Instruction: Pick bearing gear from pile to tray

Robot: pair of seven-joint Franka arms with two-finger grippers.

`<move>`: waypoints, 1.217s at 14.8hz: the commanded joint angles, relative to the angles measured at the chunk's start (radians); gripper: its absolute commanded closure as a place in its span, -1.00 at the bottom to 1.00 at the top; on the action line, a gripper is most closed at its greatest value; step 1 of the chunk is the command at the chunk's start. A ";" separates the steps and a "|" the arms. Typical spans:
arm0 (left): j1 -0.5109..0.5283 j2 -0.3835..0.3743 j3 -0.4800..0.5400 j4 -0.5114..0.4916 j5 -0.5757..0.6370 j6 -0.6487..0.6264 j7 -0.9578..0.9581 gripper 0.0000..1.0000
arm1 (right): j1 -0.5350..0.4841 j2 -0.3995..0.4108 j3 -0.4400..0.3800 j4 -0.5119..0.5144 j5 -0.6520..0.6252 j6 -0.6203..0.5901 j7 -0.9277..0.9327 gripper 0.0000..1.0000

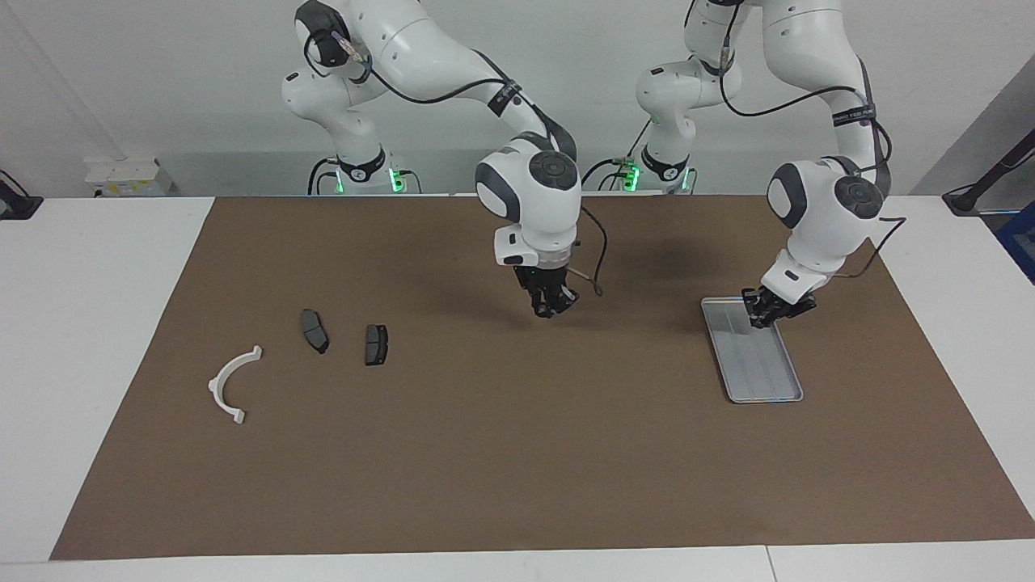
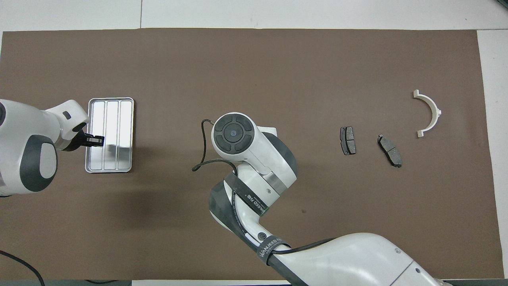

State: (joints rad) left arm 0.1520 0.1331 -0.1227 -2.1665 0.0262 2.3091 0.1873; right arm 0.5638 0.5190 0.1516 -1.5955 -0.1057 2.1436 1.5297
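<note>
The pile lies toward the right arm's end of the mat: a white curved half-ring bracket (image 1: 234,382) (image 2: 430,113) and two dark grey plates (image 1: 314,330) (image 1: 376,344), also in the overhead view (image 2: 348,140) (image 2: 390,150). No tiny black rings show. The silver ridged tray (image 1: 768,380) (image 2: 111,107) lies toward the left arm's end and nothing shows in it. My left gripper (image 1: 764,317) (image 2: 95,140) is low over the middle of the tray's outer long side. My right gripper (image 1: 552,305) hangs over the mat's middle, between pile and tray. Its wrist (image 2: 234,133) hides it from above.
A brown mat (image 1: 517,469) covers most of the white table. A black cable (image 2: 200,151) loops from the right wrist. The right arm's forearm (image 2: 337,258) reaches across the mat's edge nearest the robots.
</note>
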 commanded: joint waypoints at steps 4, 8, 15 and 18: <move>-0.012 -0.007 -0.002 -0.102 -0.009 0.133 -0.058 1.00 | -0.007 0.078 -0.004 0.003 -0.035 0.122 0.026 1.00; -0.035 0.008 -0.002 -0.108 -0.009 0.150 -0.086 1.00 | -0.008 0.078 -0.004 -0.001 -0.039 0.124 0.027 1.00; -0.037 0.002 -0.006 0.075 -0.006 -0.085 -0.071 -1.00 | -0.060 0.056 -0.011 0.083 -0.020 0.026 0.024 -1.00; -0.102 -0.007 -0.032 0.379 -0.011 -0.392 -0.179 -1.00 | -0.163 -0.028 0.005 0.104 -0.006 -0.043 -0.055 -1.00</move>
State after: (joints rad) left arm 0.1125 0.1282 -0.1454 -1.9782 0.0218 2.1035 0.0995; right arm 0.4767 0.5612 0.1309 -1.4913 -0.1217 2.1476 1.5299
